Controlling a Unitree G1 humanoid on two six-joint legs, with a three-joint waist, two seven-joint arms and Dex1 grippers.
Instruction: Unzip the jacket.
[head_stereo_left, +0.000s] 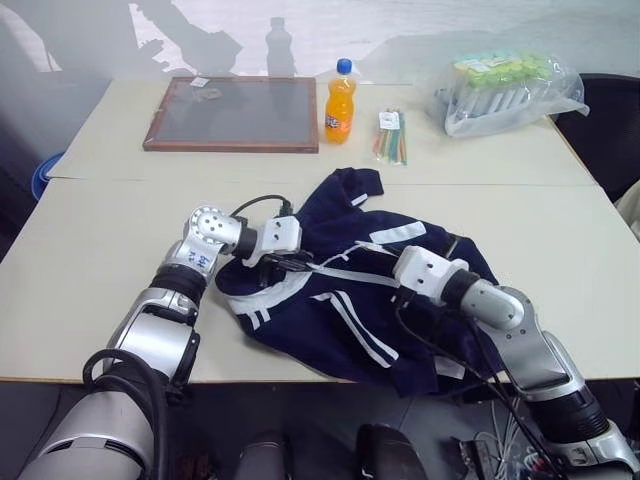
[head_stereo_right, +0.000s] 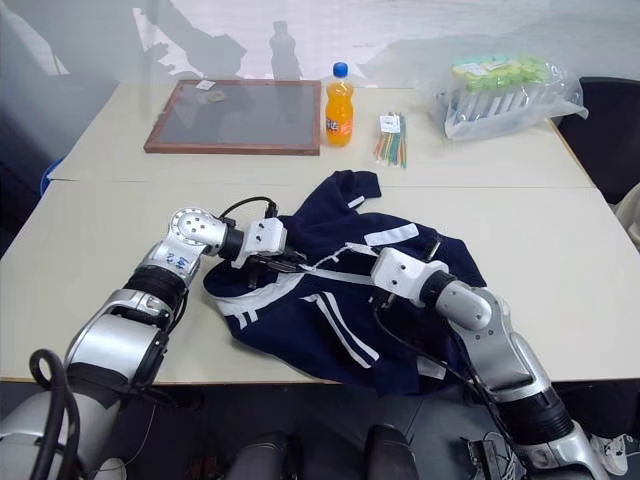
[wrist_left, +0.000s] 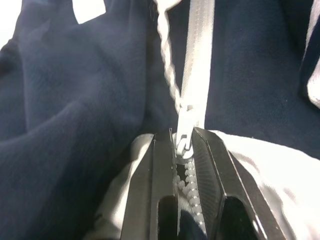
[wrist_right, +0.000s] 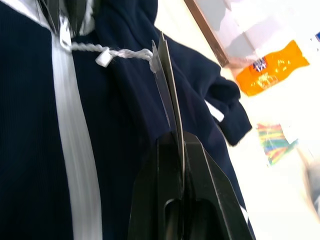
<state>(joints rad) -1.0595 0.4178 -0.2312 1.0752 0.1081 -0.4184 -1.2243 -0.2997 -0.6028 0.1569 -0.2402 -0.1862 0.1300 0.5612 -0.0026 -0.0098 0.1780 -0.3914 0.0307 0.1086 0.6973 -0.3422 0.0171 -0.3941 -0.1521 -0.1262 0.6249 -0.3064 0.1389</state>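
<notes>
The navy jacket (head_stereo_left: 350, 300) with white stripes lies crumpled at the table's front, between my arms. Its white zipper line (wrist_left: 199, 55) runs away from my left gripper (wrist_left: 182, 135), which is shut on the white zipper pull (wrist_left: 183, 144); parted teeth show between the fingers behind the pull. From the head views the left gripper (head_stereo_left: 298, 265) sits at the jacket's left side, pointing right. My right gripper (wrist_right: 179, 137) is shut on a thin paper tag (wrist_right: 165, 85), tied by a white twisted string (wrist_right: 100, 50) towards the zipper.
At the back of the table stand a framed dark board (head_stereo_left: 233, 113), an orange soda bottle (head_stereo_left: 341, 102), a bundle of coloured sticks (head_stereo_left: 390, 135) and a clear plastic bag (head_stereo_left: 510, 92) of packed goods. The jacket hangs slightly over the table's front edge (head_stereo_left: 300, 378).
</notes>
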